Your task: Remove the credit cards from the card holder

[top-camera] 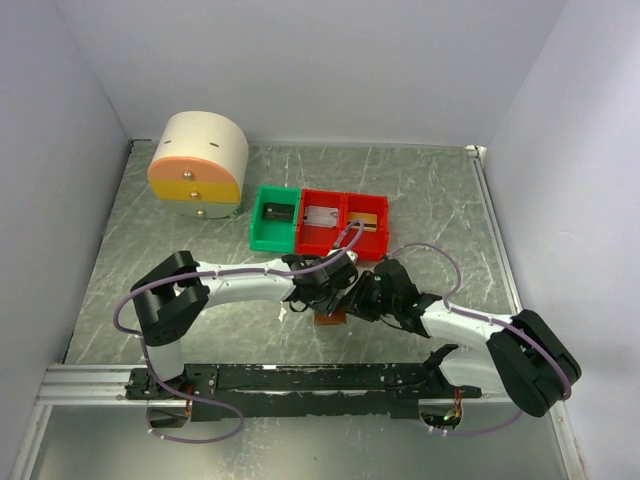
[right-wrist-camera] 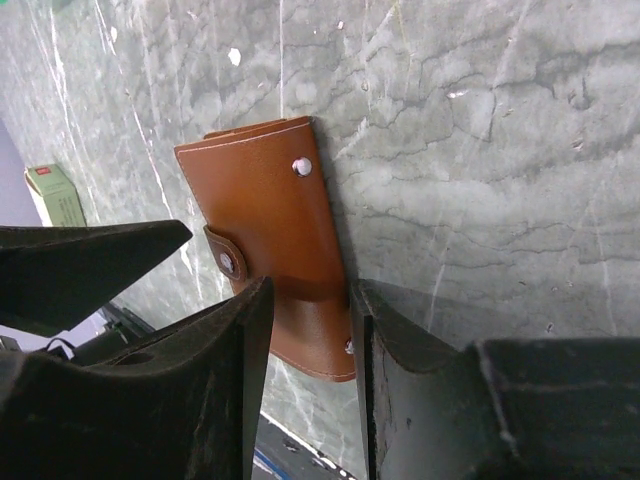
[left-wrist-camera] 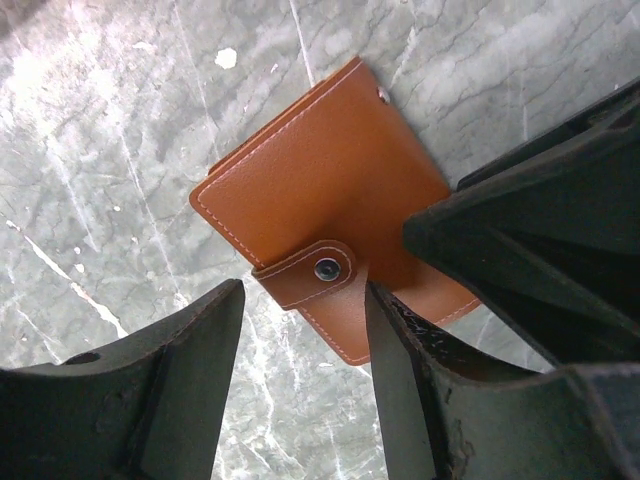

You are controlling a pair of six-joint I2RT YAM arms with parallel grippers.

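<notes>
Peering down, you are catching a sliver of holder [top-camera: 330,319] under the arms [top-camera: 250,283]; wrist views are showing it closed on the table [left-wrist-camera: 100,150], left gripper [left-wrist-camera: 303,300] half-open, empty, right gripper [right-wrist-camera: 310,295] hold unclear.

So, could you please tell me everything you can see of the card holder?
The card holder is a flat, tan, leather-looking wallet with pale edge stitching. It is shut: a rounded tab wraps over one edge, fastened by a metal snap; another stud sits near a corner. It lies flat on the grey marbled table, no cards showing. The open left gripper straddles the tab; one end lies between the jaws of the right gripper, whether pinched is unclear.
</notes>
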